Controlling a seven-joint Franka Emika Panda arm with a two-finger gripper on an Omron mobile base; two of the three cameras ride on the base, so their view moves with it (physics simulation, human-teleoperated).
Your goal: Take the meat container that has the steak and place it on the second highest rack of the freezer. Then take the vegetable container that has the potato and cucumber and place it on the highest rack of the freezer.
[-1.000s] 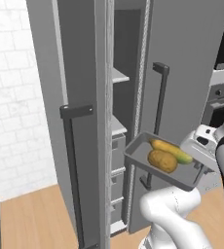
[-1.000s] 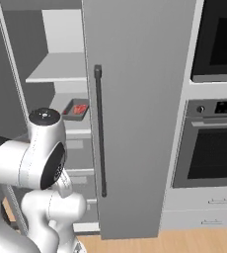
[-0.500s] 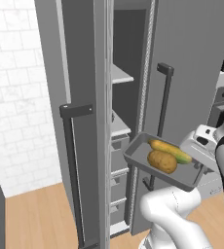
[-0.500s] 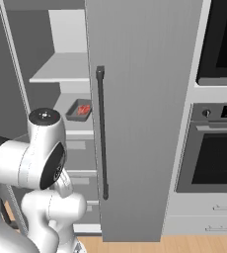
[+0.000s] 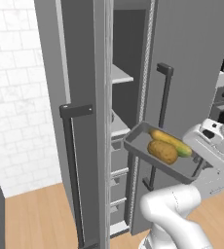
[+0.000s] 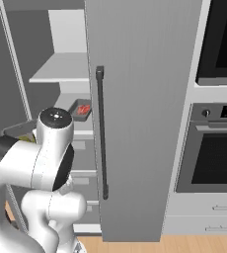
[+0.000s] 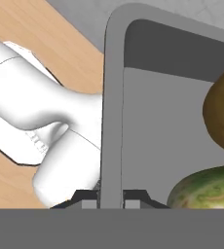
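While the end effector [image 7: 110,197] pinches the vegetable container's [image 5: 143,151] rim — narrow — it hangs just beside the freezer [image 5: 133,63] door edge.

Vegetable container [image 5: 143,146]: shallow grey tray, held level in air in front of open freezer [image 5: 133,48], near its drawers. Potato [image 5: 162,151]: rounded yellowish-brown lump, lying in tray. Cucumber [image 5: 175,143]: oblong yellow-green, just beside potato on far side, touching. Steak [image 6: 84,109]: small red slab in meat container [image 6: 77,113], grey tray resting on lower freezer shelf. Highest rack [image 6: 61,69]: flat light grey shelf, bare.
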